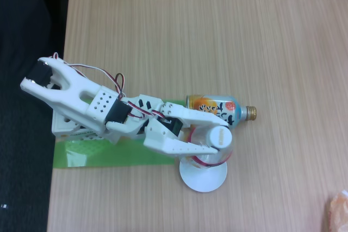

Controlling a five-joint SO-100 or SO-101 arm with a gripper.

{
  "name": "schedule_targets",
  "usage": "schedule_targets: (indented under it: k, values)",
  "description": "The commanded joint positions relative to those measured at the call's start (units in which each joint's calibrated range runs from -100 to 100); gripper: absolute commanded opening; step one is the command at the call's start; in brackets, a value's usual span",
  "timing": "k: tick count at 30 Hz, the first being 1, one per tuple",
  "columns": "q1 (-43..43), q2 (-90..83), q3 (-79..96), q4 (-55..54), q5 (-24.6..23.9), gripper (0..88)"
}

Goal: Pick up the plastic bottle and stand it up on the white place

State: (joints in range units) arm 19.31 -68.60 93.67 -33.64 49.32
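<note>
Bottle held upright over the white disc

From nine o'clock the arm reaches in; its claw (209, 139) is clamped around the plastic bottle (219, 137), cap facing the camera, and it is held above the white place (202, 179) at five o'clock. At three o'clock, a can-bottle (220, 107) lies sideways on the bench (217, 25).

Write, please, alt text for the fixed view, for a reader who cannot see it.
Seen from above, the gripper holds the plastic bottle upright over the white place on a wooden table. A light-blue can-bottle lies on its side just behind.
</note>
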Motion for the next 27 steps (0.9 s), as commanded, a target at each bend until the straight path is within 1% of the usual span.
schedule_targets:
  k: [1, 8, 11, 13, 17, 27]
  values:
    - [-0.1, -0.1, -0.2, -3.5, 0.3, 13.0]
    - [0.2, -0.3, 0.1, -3.9, 0.4, 13.0]
    - [0.0, -0.7, 2.3, -4.0, 2.4, 13.0]
    - [-0.1, -0.7, 4.1, -6.5, 2.9, 13.2]
    - [-0.2, -0.6, 5.9, -11.0, 3.0, 13.0]
    - [-0.2, -0.6, 5.9, -13.1, 2.9, 13.0]
